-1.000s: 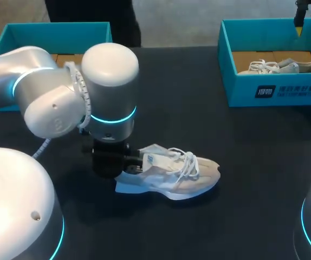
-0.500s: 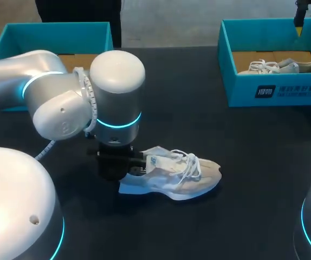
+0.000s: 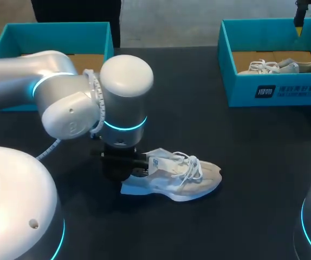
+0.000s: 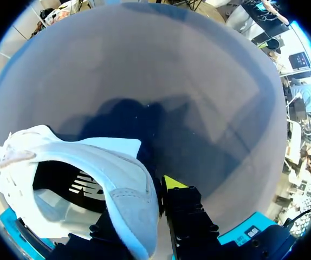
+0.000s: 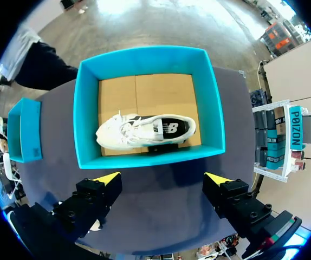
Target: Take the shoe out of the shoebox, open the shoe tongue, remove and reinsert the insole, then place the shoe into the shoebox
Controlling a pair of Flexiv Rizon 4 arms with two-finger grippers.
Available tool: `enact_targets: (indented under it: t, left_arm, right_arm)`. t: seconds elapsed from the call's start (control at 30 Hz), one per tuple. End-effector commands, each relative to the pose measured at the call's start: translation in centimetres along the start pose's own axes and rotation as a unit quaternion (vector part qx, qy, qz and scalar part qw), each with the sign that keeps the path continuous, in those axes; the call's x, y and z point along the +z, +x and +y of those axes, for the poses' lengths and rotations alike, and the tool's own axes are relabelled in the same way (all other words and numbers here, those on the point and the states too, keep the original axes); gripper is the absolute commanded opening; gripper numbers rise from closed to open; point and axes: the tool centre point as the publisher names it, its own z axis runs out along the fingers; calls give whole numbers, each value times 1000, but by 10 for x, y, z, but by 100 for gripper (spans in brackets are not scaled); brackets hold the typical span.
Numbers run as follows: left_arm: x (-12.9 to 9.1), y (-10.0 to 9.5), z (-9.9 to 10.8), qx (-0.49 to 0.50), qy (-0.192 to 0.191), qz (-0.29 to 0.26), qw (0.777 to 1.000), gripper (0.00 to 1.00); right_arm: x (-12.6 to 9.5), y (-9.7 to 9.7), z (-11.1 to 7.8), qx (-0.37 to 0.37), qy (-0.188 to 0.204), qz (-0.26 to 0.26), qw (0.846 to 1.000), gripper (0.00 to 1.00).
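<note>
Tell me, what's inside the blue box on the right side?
A white shoe lies on the brown cardboard floor of the box. Nothing else shows; whatever is under the shoe is covered.

The dark table lies bare across the middle and right of the frame, an open lane between the shoe at lower centre and the right shoebox at upper right. The left arm bulks over the shoe's heel side and masks part of the left shoebox at upper left. The toe side is unblocked.
</note>
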Motion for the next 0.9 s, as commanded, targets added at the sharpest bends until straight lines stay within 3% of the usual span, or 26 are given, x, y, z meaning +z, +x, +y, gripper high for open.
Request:
enact_targets:
  t: [0.03,0.1,0.13,0.17,0.23,0.33,0.43,0.5,0.9]
  left_arm:
    - [2,1,1,1,-2,-1,1000,0]
    - [3,1,1,2,-4,-1,1000,1]
    - [3,2,1,2,-5,-1,1000,24]
    - [3,2,2,3,-6,-2,1000,35]
    - [3,3,2,4,-8,-4,1000,36]
    - [1,5,2,7,-11,-9,1000,49]
    - [-2,6,3,10,-11,-17,1000,84]
    - [-6,7,2,8,-10,-26,1000,100]
    - [-56,17,-4,9,0,-94,996,100]
  right_arm:
    - [0,0,-1,0,-1,0,1000,100]
    - [0,0,-1,0,-1,0,1000,100]
    - [0,0,-1,0,-1,0,1000,100]
    - [0,0,-1,0,-1,0,1000,100]
    - [0,0,-1,0,-1,0,1000,100]
    - [0,0,-1,0,-1,0,1000,100]
    - [0,0,-1,0,-1,0,1000,100]
    - [0,0,-1,0,-1,0,1000,100]
    - [0,0,-1,0,-1,0,1000,100]
